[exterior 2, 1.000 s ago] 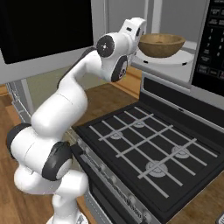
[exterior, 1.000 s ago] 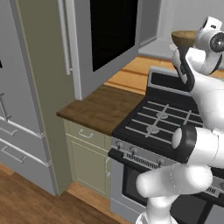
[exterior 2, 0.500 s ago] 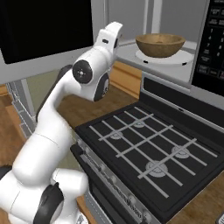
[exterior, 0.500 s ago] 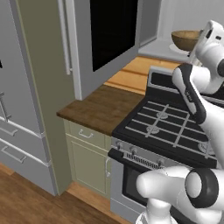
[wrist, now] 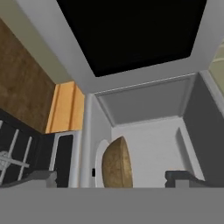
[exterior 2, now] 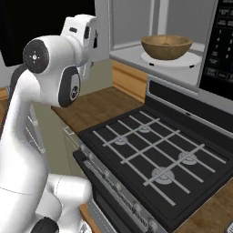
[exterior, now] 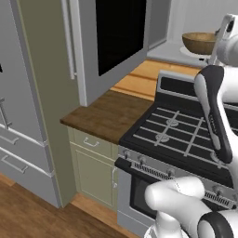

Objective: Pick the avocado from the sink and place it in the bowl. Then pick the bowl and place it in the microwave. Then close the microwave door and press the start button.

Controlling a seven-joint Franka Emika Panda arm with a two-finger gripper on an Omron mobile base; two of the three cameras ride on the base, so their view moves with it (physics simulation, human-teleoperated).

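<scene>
The bowl (exterior 2: 166,47) sits on the white plate inside the microwave (exterior 2: 157,63). The hand (wrist: 109,177) is wide and empty. The door (exterior: 109,42) looks stiff and light; push its flat face.

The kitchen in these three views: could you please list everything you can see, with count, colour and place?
bowl: one, brown wood, on the white turntable plate inside the microwave.
turntable plate: one, white, on the microwave floor.
microwave: one, grey with pale interior, above the counter behind the stove.
microwave door: one, grey frame with black window, swung open to the left.
control strip: one, black, right of the microwave opening.
stove: one, black top with grey grates, in front of the robot.
counter: one, brown wood, left of the stove.
cabinet: one, beige, below the counter.
fridge: one, grey, far left.
gripper: one, dark fingers open, facing the microwave.
</scene>
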